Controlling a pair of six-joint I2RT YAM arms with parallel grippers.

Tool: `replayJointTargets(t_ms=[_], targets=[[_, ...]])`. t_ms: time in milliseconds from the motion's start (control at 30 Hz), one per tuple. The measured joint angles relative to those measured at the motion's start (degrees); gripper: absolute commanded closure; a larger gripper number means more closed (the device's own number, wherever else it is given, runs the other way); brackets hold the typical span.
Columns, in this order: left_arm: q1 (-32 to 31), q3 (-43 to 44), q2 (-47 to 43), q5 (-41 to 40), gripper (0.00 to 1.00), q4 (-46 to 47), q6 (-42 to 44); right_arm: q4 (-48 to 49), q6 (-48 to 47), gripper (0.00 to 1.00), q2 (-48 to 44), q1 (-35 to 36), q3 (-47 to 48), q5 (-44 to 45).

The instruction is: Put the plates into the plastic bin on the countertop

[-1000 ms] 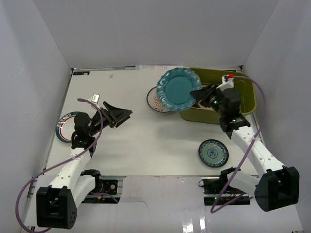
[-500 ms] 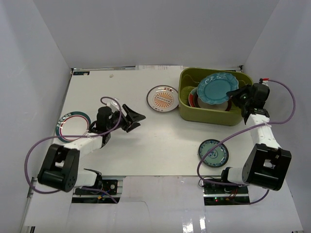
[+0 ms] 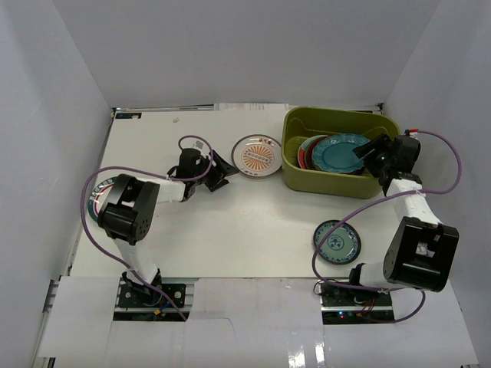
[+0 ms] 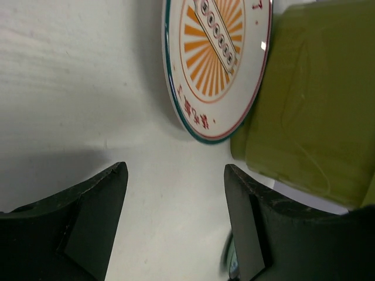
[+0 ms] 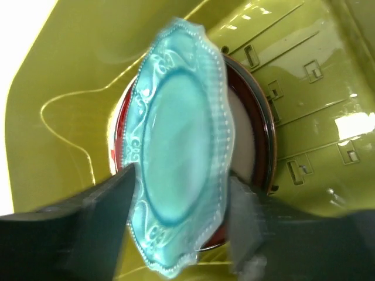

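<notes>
Inside plastic bin [image 3: 292, 173], teal plate [image 3: 336, 152] atop stack [image 3: 306, 156], R gripper [image 5: 180, 179] released at rim, L gripper [image 4: 176, 168] spread

Bright, even light from overhead fills the white enclosure, leaving soft shadows under the arms on the countertop [image 3: 230, 222]; the glossy near edge of the overhead view throws back glare. At the right wrist, the teal scalloped plate [image 5: 179, 175] smears with motion blur, the fingers [image 5: 99, 216] of the right gripper [image 5: 179, 199] are grey and out of focus, and hot highlights gleam on the plastic bin [image 5: 328, 88]. At the left wrist, the orange sunburst plate [image 4: 220, 52] is crisp, a glint on its rim and a soft shadow beneath, while the dark fingers [image 4: 88, 222] of the left gripper [image 4: 176, 199] sit underexposed.
</notes>
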Motion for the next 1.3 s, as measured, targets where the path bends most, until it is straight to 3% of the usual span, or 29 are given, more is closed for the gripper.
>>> replayJointTargets(t_ms=[200,267,533,667,700,767,833,900,1000,1067,1167,1233,1300], targets=[[-0.20,7.80,7.87,-2.89,0.31,-2.43,1.81,1.77,-1.53,0.05,-1.81,-0.04,-2.80,0.44],[-0.31,10.54,9.68,-3.76,0.33,-3.19,2.27,2.56,-2.16,0.10,-3.80,0.07,-4.28,0.52],[-0.59,19.61,16.98,-5.35,0.47,-3.93,2.36,2.08,-3.65,0.10,-14.71,0.07,-8.76,0.66],[-0.68,21.79,19.10,-6.01,0.62,-3.67,1.88,1.44,-4.70,0.10,-18.80,0.07,-8.92,0.09],[-0.68,21.97,19.28,-6.27,0.71,-3.80,1.88,1.44,-5.01,0.10,-19.56,0.07,-8.90,-0.22],[-0.68,22.01,19.56,-7.19,0.80,-4.46,1.88,1.42,-5.64,0.10,-20.15,0.07,-8.90,-0.44],[-0.66,22.05,19.74,-7.34,0.98,-4.28,1.40,1.31,-6.29,0.10,-19.74,0.07,-8.90,-0.72],[-0.68,22.18,19.71,-7.28,1.00,-3.74,1.31,1.16,-6.67,0.10,-18.51,0.07,-8.90,-1.31],[-0.68,21.77,19.47,-7.43,1.00,-3.26,1.25,0.87,-7.43,0.00,-16.22,0.07,-8.90,-2.05],[-0.68,19.78,18.27,-8.24,1.00,-2.16,1.25,0.61,-8.15,0.31,-15.67,0.07,-8.90,-2.95],[-0.76,15.06,14.32,-9.31,1.00,-1.42,1.31,-0.81,-9.40,0.62,-15.72,0.13,-8.28,-4.96],[-0.79,11.58,10.27,-10.45,1.00,-1.84,1.95,-2.58,-10.23,0.69,-15.91,1.03,-6.78,-5.70],[-0.79,8.07,5.44,-12.02,1.00,-2.23,2.67,-4.26,-11.34,0.69,-16.44,2.62,-4.79,-5.88]])
